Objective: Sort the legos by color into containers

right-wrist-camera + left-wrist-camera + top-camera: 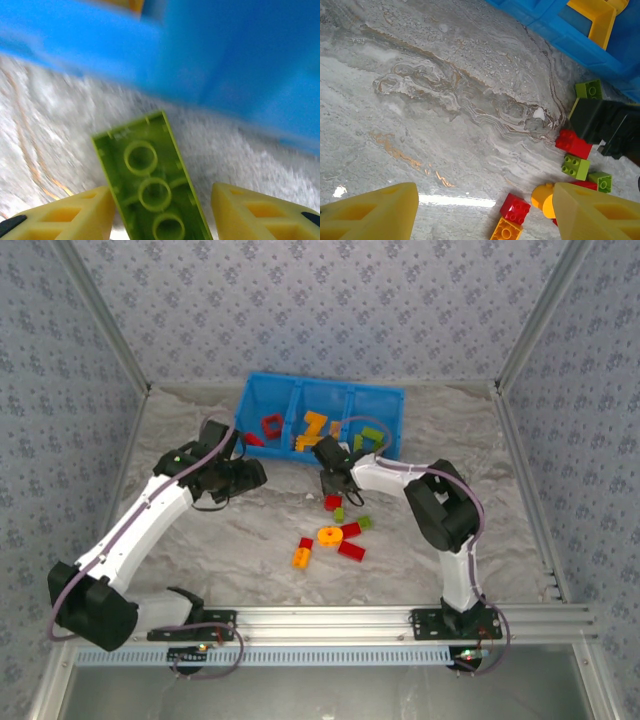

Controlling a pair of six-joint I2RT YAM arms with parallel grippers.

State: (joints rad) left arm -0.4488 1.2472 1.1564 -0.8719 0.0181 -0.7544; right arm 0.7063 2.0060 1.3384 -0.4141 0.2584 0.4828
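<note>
right tool (161,192) straddles green brick (142,157), end cropped; blue bin (240,60) blurred

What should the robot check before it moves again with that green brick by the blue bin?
1. green brick sits between the fingers of the right end effector: ok.
2. Firm grip on it: cannot tell; the picture is blurred.
3. blue bin close ahead: ok, its wall is just beyond the brick.
4. green pieces mark the bin's right compartment as the target: ok.
5. left end effector open and empty: ok.
6. All sorted: not ok; loose bricks lie on the table.
</note>
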